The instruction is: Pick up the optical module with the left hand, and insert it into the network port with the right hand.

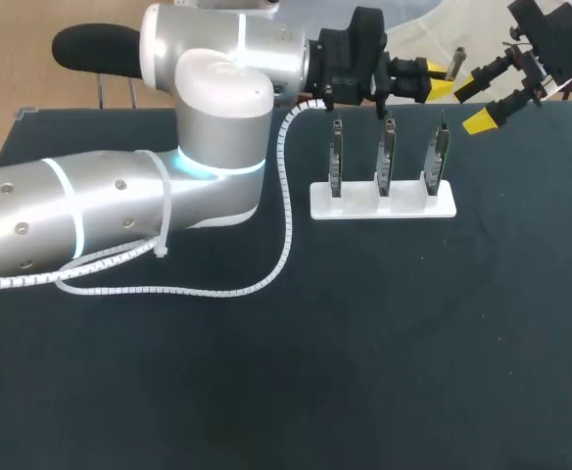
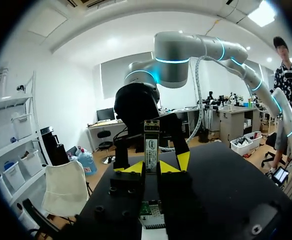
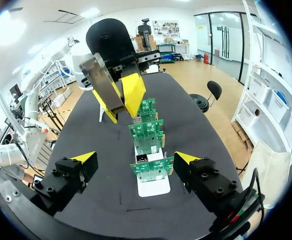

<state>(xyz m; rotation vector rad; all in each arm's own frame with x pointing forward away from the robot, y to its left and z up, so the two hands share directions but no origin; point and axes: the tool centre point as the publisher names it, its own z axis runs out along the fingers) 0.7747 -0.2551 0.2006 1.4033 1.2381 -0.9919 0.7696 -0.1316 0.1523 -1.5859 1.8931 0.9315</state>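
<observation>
Dark matte tabletop [image 1: 364, 343], one stand.
White rectangular base [image 1: 384, 201] near the tabletop's far edge, holding three upright circuit boards [image 1: 387, 157].

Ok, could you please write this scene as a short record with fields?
left pincer: shut on the optical module, held up beyond the boards
right pincer: open, empty, facing the left pincer
boards: three circuit boards upright in a white holder
module state: held, not yet inserted
table: dark surface
</observation>
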